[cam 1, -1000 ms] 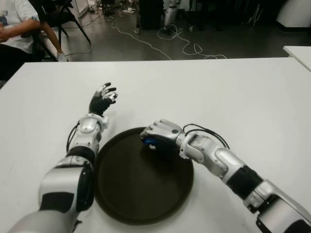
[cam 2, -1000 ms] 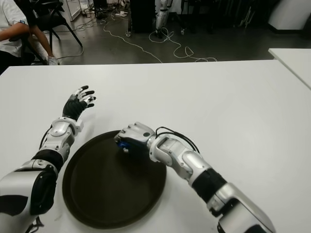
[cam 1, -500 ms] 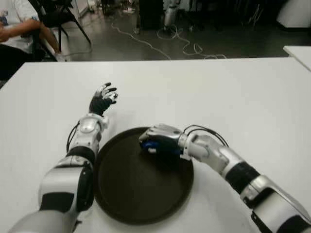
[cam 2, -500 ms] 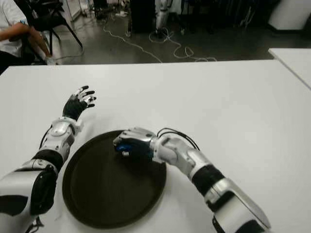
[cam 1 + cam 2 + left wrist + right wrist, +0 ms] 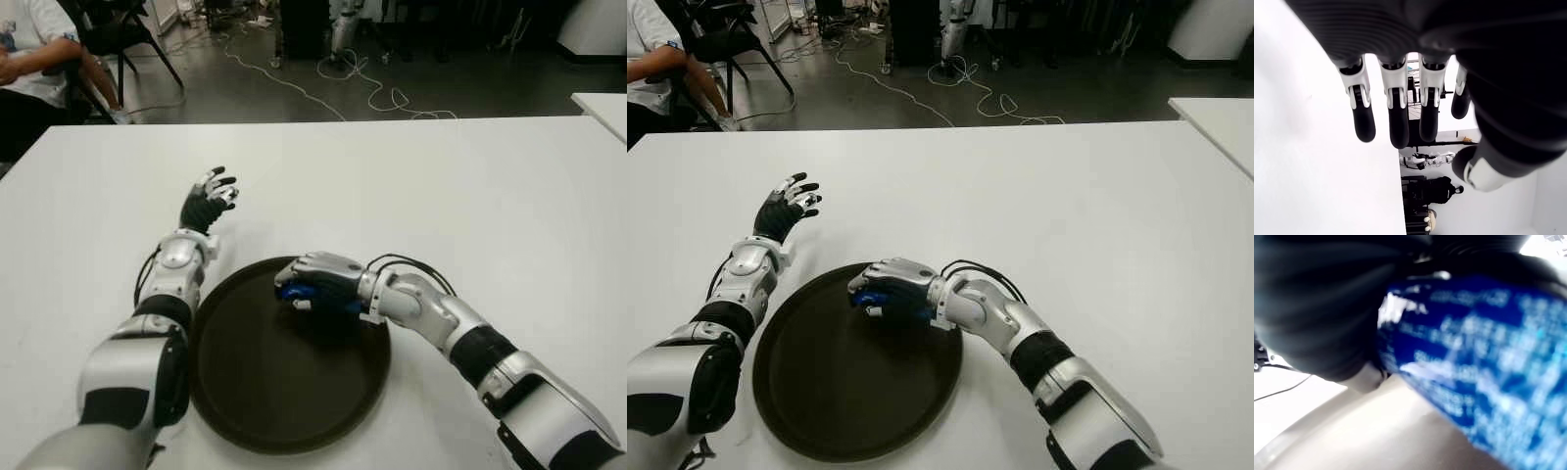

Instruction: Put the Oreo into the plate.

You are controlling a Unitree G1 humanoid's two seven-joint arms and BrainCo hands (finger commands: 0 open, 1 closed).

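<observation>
Right wrist view: right hand [image 5: 1327, 308] is wrapped around the blue Oreo [image 5: 1469, 362] pack, fingers curled tight on it, pale plate surface right under it.
Oreo spot: eye views show the pack over the far part of the dark round plate [image 5: 284, 392], tucked under the palm with only a blue sliver peeking out. Can't tell if it's touching the plate.
Right hand spot: over the plate's far edge, forearm coming in from the near right.
Left hand [image 5: 208, 199]: idle, left of and a bit farther than the plate, above the white table [image 5: 470, 186], fingers loosely spread, nothing in it.
Background: a person [image 5: 29, 59] sits at the far left, cables [image 5: 333, 83] lie on the floor past the table.
</observation>
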